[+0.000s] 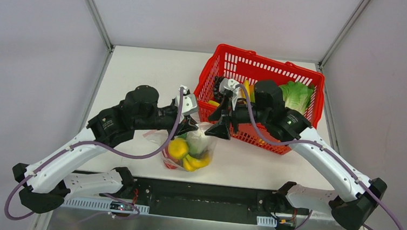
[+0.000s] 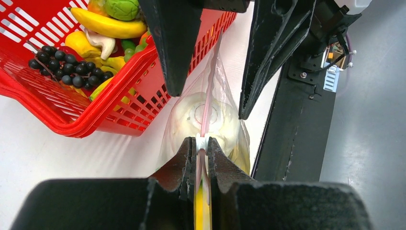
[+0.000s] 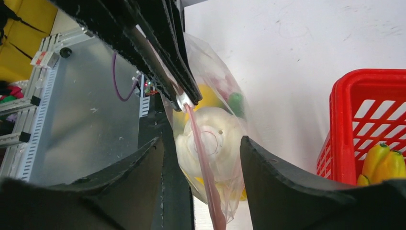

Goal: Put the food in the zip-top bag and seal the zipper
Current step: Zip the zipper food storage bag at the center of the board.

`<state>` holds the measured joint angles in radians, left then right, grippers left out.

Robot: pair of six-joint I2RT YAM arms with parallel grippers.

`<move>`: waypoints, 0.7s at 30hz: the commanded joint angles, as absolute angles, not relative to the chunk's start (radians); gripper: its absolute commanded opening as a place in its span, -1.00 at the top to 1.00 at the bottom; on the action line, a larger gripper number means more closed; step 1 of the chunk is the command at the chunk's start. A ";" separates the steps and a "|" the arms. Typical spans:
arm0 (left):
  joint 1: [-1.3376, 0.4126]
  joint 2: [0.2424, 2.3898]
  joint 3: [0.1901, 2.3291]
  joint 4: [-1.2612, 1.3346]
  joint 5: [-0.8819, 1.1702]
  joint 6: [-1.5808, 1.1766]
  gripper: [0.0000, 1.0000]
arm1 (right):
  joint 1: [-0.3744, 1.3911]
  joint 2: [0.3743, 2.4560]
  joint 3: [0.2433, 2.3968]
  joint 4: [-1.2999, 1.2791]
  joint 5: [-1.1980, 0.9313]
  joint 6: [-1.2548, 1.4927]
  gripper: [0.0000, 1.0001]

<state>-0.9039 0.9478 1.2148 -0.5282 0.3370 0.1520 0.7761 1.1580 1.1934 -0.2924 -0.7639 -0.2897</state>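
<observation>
The zip-top bag (image 1: 191, 149) hangs above the table with a yellow fruit (image 1: 178, 148), a banana bunch (image 1: 198, 162) and a white oval piece (image 2: 191, 117) inside. My left gripper (image 2: 201, 142) is shut on the zipper's small white slider (image 2: 201, 142). My right gripper (image 3: 201, 141) is open, one finger on each side of the zipper (image 3: 203, 167), not touching it. In the top view the two grippers, left (image 1: 192, 126) and right (image 1: 219, 130), meet above the bag.
The red mesh basket (image 1: 301, 76) stands just behind and to the right of the bag, holding lettuce (image 1: 297, 95), bananas (image 2: 107, 26) and black grapes (image 2: 62, 67). The black base plate (image 1: 212, 194) runs along the table's near edge.
</observation>
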 commanded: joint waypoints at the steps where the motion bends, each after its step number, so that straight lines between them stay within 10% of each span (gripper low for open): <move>1: -0.906 0.924 1.218 -0.469 0.360 0.137 1.00 | 0.795 1.157 1.237 -0.326 -0.813 -0.334 -0.17; 15: -0.906 0.918 1.211 -0.474 0.354 0.147 1.00 | 0.813 1.126 1.195 -0.272 -0.753 -0.323 0.87; 21: -0.907 0.895 1.200 -0.502 0.328 0.153 1.00 | 0.813 1.061 1.105 -0.152 -0.625 -0.278 1.00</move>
